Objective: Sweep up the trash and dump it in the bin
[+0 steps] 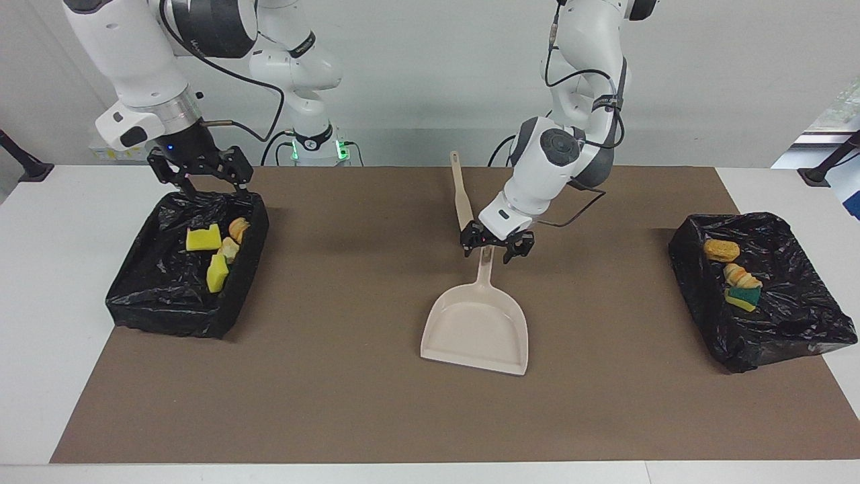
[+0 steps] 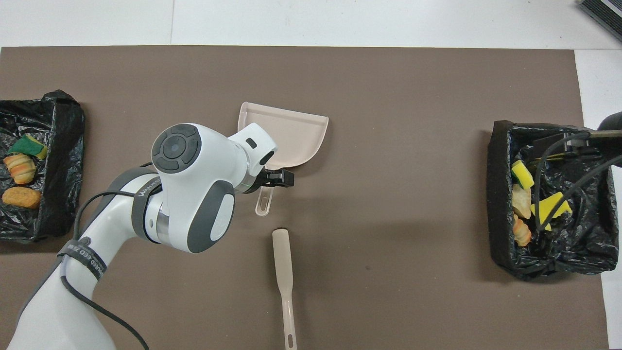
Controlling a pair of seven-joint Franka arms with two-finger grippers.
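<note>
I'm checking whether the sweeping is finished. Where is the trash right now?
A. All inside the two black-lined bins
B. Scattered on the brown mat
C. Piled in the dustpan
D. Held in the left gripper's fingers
A: four scraps lie in the bin at the right arm's end and three in the bin at the left arm's end, while the dustpan and the mat show no scraps.
</note>
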